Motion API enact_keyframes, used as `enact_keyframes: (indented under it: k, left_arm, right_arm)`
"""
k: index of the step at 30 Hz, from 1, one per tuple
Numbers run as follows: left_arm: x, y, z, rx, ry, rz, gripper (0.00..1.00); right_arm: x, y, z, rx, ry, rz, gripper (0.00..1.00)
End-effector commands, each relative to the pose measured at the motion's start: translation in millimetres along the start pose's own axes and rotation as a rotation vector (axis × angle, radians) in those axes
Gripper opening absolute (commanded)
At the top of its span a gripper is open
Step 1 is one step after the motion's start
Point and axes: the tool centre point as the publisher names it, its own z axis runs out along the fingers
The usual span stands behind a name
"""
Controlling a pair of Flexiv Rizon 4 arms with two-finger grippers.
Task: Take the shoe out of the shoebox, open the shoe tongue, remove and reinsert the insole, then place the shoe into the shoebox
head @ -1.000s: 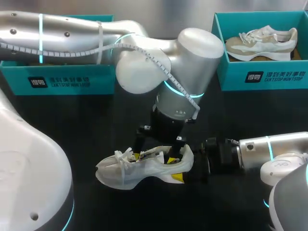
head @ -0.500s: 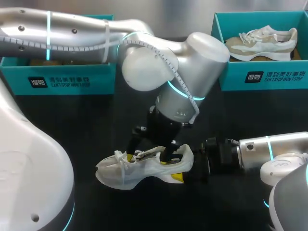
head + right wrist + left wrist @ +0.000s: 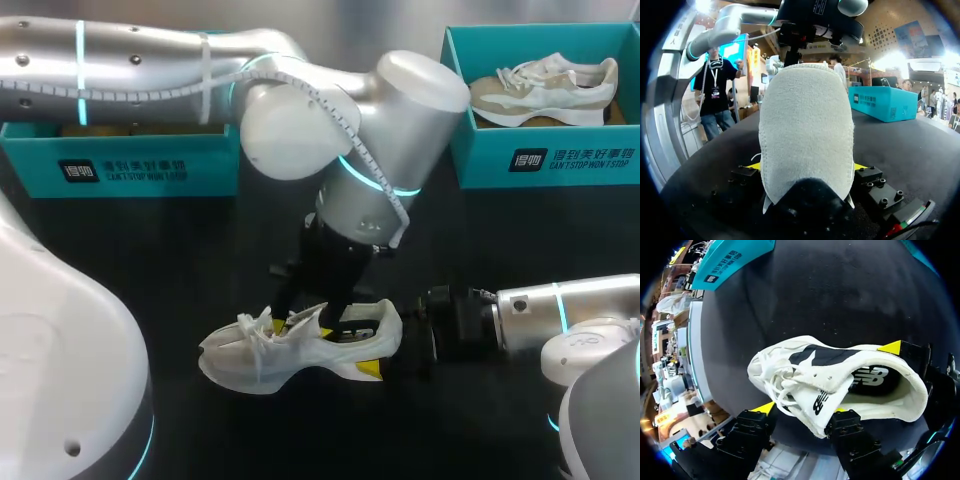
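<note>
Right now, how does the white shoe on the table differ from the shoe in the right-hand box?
The white shoe lies on the table; the tan-and-white shoe sits in a teal shoebox. The right gripper clamps the white shoe's heel between its fingers; nothing touches the tan-and-white shoe. Both are laced sneakers.

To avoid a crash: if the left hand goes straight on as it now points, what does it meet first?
Most likely the tongue of the white shoe, just ahead of the left hand.
</note>
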Motion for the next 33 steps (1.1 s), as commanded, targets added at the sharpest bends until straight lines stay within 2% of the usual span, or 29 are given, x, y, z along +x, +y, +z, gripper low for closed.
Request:
enact_keyframes:
  k: [1, 5, 11, 14, 16, 18, 22, 28, 33]
  left_arm:
    - [-8.0, 6.5, -0.8, 0.006, 0.035, -0.075, 0.42]
    - [-10.1, 7.8, -2.4, 0.009, 0.050, -0.057, 0.40]
    - [-11.3, 7.8, -6.1, 0.029, 0.077, -0.018, 0.29]
    - [-8.9, 7.4, -8.0, 0.042, 0.074, -0.007, 0.29]
    - [-7.0, 7.2, -8.7, 0.045, 0.076, -0.002, 0.21]
    - [-6.1, 7.4, -9.5, 0.053, 0.087, 0.003, 0.01]
    - [-12.0, 11.8, -10.8, 0.083, 0.153, -0.008, 0.00]
    - [-34.5, 18.8, -10.8, 0.144, 0.315, -0.111, 0.00]
    - [-49.4, 23.2, -3.9, 0.154, 0.436, -0.178, 0.00]
  right_arm:
    - [-0.5, 1.4, 0.1, 0.006, 0.000, 0.001, 0.00]
    - [-0.5, 1.4, 0.1, 0.006, 0.000, 0.001, 0.00]
    - [-0.5, 1.4, 0.1, 0.006, 0.000, 0.001, 0.00]
    - [-0.5, 1.4, 0.1, 0.006, 0.000, 0.001, 0.00]
    - [-0.5, 1.4, 0.1, 0.006, 0.000, 0.001, 0.00]
    - [-0.5, 1.4, 0.1, 0.006, 0.000, 0.001, 0.00]
    - [-0.5, 1.4, 0.1, 0.006, 0.000, 0.001, 0.00]
    - [-0.5, 1.4, 0.1, 0.006, 0.000, 0.001, 0.00]
    - [-0.5, 1.4, 0.1, 0.006, 0.000, 0.001, 0.00]
